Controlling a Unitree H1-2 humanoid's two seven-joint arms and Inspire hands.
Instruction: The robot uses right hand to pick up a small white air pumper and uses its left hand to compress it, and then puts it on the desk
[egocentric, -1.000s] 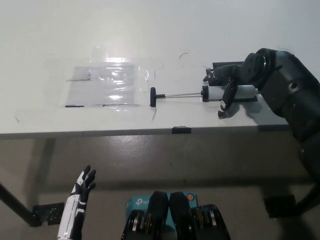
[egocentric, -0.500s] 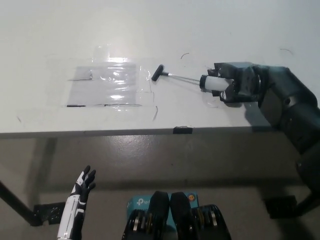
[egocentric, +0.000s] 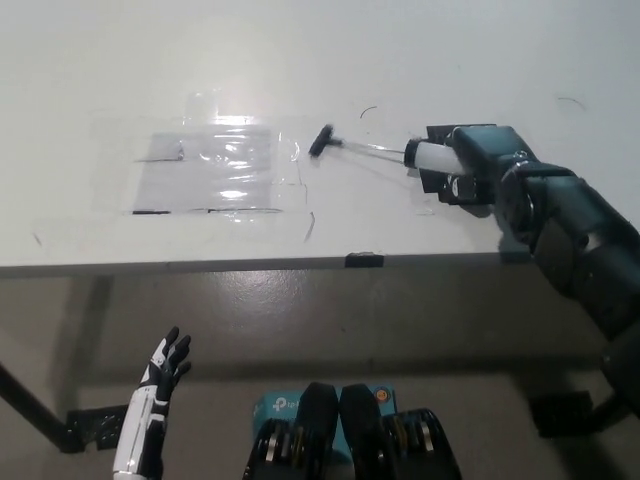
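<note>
1. The black right hand (egocentric: 470, 172) is out over the right side of the white desk (egocentric: 300, 60), its fingers wrapped around the white barrel of the small white air pumper (egocentric: 400, 158).
2. The right arm (egocentric: 575, 245) comes in from the lower right, climbing up and to the left across the near desk edge, with the wrist turned so the back of the hand faces the camera.
3. The pumper points left and slightly toward the far side. Its thin metal rod is drawn out of the barrel and ends in a black T-handle (egocentric: 322, 141).
4. That handle sits just off the right edge of a clear plastic sheet (egocentric: 212, 168) that lies flat on the desk's left-centre.
5. Whether the pumper is lifted clear of the desk or resting on it is hard to judge from this steep angle; the handle end looks just above the surface.
6. Only the left end of the white barrel shows; the rest is hidden inside the grip.
7. Down at the lower left, well below the desk and nowhere near the pumper, the white left hand (egocentric: 160, 375) rests with its dark fingers spread apart and pointing up, holding nothing.
8. A small dark tab (egocentric: 363, 260) sits on the near edge of the desk, below and left of the right hand.
</note>
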